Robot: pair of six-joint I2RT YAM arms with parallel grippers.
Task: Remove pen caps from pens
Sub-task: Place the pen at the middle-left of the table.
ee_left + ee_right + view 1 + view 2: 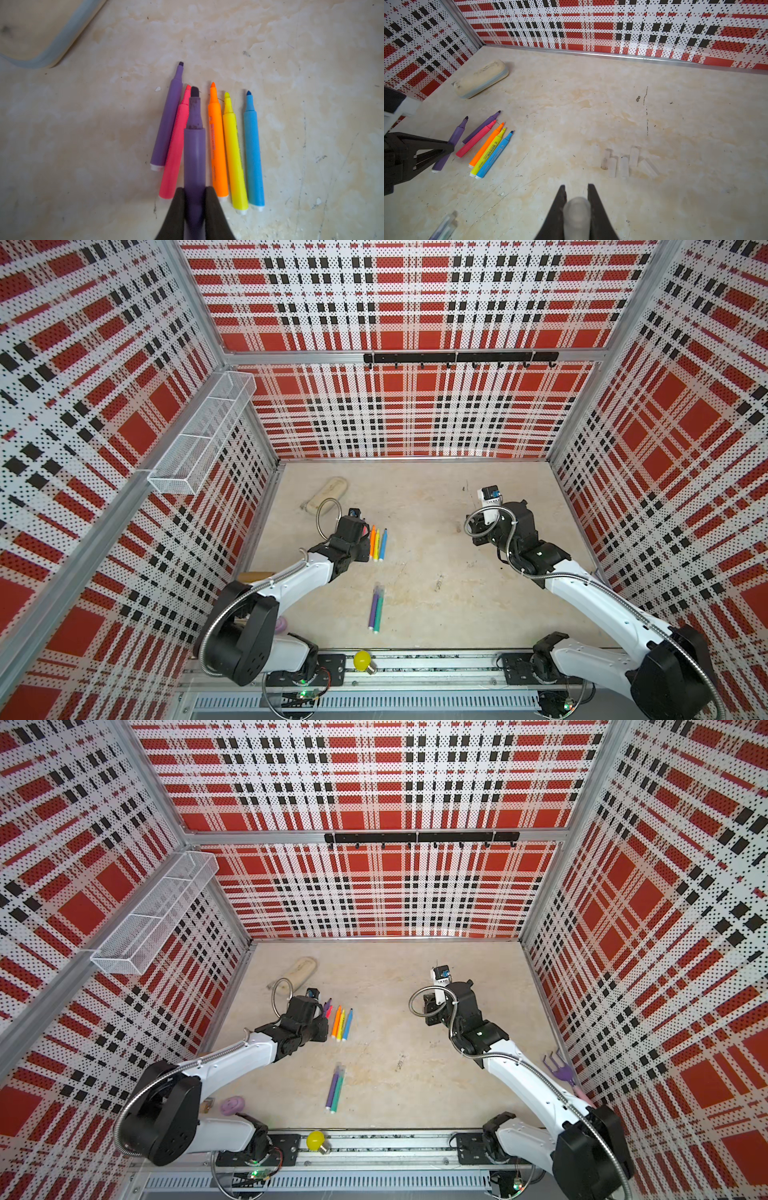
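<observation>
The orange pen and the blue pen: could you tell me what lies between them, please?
The yellow pen lies between the orange pen and the blue pen, as the left wrist view shows plainly.

Left arm (299, 572), right arm (602, 601), white shells, black joints, ribbed silver conduits (318, 516), black tapered jaws; green base lights (304, 693)

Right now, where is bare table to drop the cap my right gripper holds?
Free: the stretch between the uncapped pens and the loose caps, and the strip along the back wall. Crowded: around the left gripper and the capped pair.
</observation>
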